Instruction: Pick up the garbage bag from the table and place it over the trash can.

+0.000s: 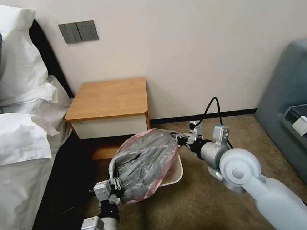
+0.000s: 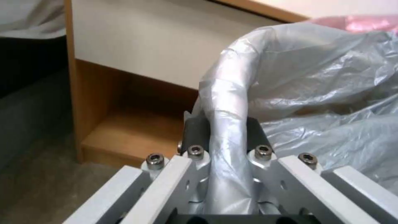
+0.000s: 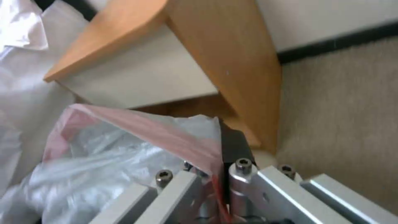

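The trash can is set on the brown carpet just in front of the table, whose top is bare.

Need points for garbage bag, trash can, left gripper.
garbage bag (image 1: 147, 162): head view, grey crinkled middle.
trash can (image 1: 174, 174): head view, bare cream rim corner.
left gripper (image 2: 224, 137): left wrist view, between fingertips, shut on the bag's twisted edge.

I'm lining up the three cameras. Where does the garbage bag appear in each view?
Head view: garbage bag low centre, stretched between left tool and right tool, over the trash can.
Left wrist view: fills the right side.
Right wrist view: lower left.
Shared landmark: the table.
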Controlling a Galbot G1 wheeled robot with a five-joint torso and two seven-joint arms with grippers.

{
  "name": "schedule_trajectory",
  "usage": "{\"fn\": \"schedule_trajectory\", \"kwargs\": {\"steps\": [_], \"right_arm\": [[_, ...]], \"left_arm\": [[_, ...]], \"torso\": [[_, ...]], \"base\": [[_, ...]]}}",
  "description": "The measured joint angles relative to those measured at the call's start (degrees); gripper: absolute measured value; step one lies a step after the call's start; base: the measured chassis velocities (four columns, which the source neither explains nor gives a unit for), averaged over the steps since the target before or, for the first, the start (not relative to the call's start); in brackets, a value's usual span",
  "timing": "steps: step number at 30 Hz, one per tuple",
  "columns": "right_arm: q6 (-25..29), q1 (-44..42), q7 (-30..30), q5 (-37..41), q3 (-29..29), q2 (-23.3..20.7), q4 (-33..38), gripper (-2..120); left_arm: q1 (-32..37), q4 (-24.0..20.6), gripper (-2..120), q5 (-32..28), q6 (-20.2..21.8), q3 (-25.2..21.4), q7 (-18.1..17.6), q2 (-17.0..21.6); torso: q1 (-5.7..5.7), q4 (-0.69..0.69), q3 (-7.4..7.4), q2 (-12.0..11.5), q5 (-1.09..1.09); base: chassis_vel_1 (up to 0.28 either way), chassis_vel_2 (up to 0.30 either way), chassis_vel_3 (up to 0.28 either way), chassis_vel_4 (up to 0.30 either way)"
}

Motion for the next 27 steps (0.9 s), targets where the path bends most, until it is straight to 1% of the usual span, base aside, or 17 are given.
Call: {"fn": "schedule_trajectory", "kwargs": {"steps": [3, 4, 7, 8, 9, 10, 12, 13, 14, 16, 17, 18, 20, 21, 22, 26, 27], "right_arm": [[-0.2, -2.2, 2.4, 8.5, 3.1, -0.6, 2.1, 0], [-0.2, -2.2, 2.4, 8.5, 3.1, -0.6, 2.1, 0], [-0.2, -4.6, 5.2, 18.7, 7.2, -0.2, 4.1, 0], [-0.2, -4.6, 5.2, 18.7, 7.2, -0.2, 4.1, 0], [-0.5, -5.6, 5.3, 20.0, 8.3, -0.2, 4.7, 0], [-0.8, -6.5, 5.1, 20.1, 9.0, -0.1, 5.0, 0], [-1.4, -8.5, 4.1, 19.8, 10.3, 0.0, 5.6, 11], [-1.4, -8.5, 4.1, 19.8, 10.3, 0.0, 5.6, 11], [-1.6, -9.3, 3.9, 19.4, 10.6, 0.2, 5.8, 14], [-1.7, -10.5, 3.8, 18.9, 11.1, 0.7, 6.1, 23], [-1.8, -10.9, 3.8, 18.8, 11.3, 1.0, 6.2, 29], [-1.8, -10.9, 3.8, 18.8, 11.3, 1.0, 6.2, 29], [-1.9, -11.6, 3.8, 18.3, 11.5, 1.3, 6.3, 35], [-2.2, -12.2, 3.6, 17.5, 11.5, 1.5, 6.1, 42], [-2.2, -12.2, 3.6, 17.5, 11.5, 1.5, 6.1, 42], [-3.0, -13.2, 2.6, 13.7, 11.0, 2.5, 4.1, 60], [-3.0, -13.2, 2.6, 13.7, 11.0, 2.5, 4.1, 60]], "left_arm": [[-1.0, 0.0, 6, -3.8, -0.1, -0.7, 0.9, -0.1], [-1.0, 0.0, 6, -3.8, -0.1, -0.7, 0.9, -0.1], [-2.1, -0.3, 6, -9.0, 0.3, -1.8, 1.7, -0.2], [-2.1, -0.3, 6, -9.0, 0.3, -1.8, 1.7, -0.2], [-2.5, -0.6, 6, -10.7, 0.7, -2.2, 1.8, -0.2], [-2.9, -0.7, 6, -12.1, 1.1, -2.6, 1.8, -0.1], [-3.5, -1.0, 6, -14.9, 2.0, -3.5, 1.7, 0.1], [-3.5, -1.0, 6, -14.9, 2.0, -3.5, 1.7, 0.1], [-3.7, -1.3, 6, -15.9, 2.4, -3.8, 1.7, 0.2], [-4.0, -1.5, 6, -17.2, 3.1, -4.3, 1.7, 0.4], [-4.1, -1.5, 6, -17.5, 3.3, -4.4, 1.7, 0.5], [-4.1, -1.5, 6, -17.5, 3.3, -4.4, 1.7, 0.5], [-4.2, -1.5, 6, -18.0, 3.5, -4.4, 1.6, 0.6], [-4.3, -1.5, 6, -18.2, 3.7, -4.3, 1.6, 0.6], [-4.3, -1.5, 6, -18.2, 3.7, -4.3, 1.6, 0.6], [-4.3, -1.7, 6, -18.4, 4.0, -4.2, 1.5, 0.7], [-4.3, -1.7, 6, -18.4, 4.0, -4.2, 1.5, 0.7]], "torso": [[0.0, -0.01, -0.01, 0.0, 0.0], [0.0, -0.01, -0.01, 0.0, 0.0], [-0.01, 0.0, 0.0, 0.0, 0.0], [-0.01, 0.0, 0.0, 0.0, 0.0], [0.0, 0.0, -0.01, 0.0, 0.0], [0.0, 0.0, -0.01, 0.0, 0.0], [0.0, -0.01, -0.01, 0.0, 0.0], [0.0, -0.01, -0.01, 0.0, 0.0], [0.0, 0.0, -0.01, 0.0, -0.01], [0.0, -0.01, -0.01, 0.0, 0.0], [-0.01, 0.0, -0.01, 0.0, 0.0], [-0.01, 0.0, -0.01, 0.0, 0.0], [0.0, 0.0, -0.01, 0.0, -0.01], [0.0, 0.0, -0.01, 0.0, -0.01], [0.0, 0.0, -0.01, 0.0, -0.01], [-0.01, 0.01, -0.01, 0.0, -0.01], [-0.01, 0.01, -0.01, 0.0, -0.01]], "base": [[0.0, 0.0, 0.0, 0.0], [0.0, 0.0, 0.0, 0.0], [0.0, 0.0, 0.0, 0.0], [0.0, 0.0, 0.0, 0.0], [0.0, 0.0, 0.0, 0.0], [0.0, 0.0, 0.0, 0.0], [0.0, 0.0, 0.0, 0.0], [0.0, 0.0, 0.0, 0.0], [0.0, 0.0, 0.0, 0.0], [0.0, 0.0, 0.0, 0.0], [0.0, 0.0, 0.0, 0.0], [0.0, 0.0, 0.0, 0.0], [0.0, 0.0, 0.0, 0.0], [0.0, 0.0, 0.0, 0.0], [0.0, 0.0, 0.0, 0.0], [0.0, 0.0, 0.0, 0.0], [0.0, 0.0, 0.0, 0.0]]}}
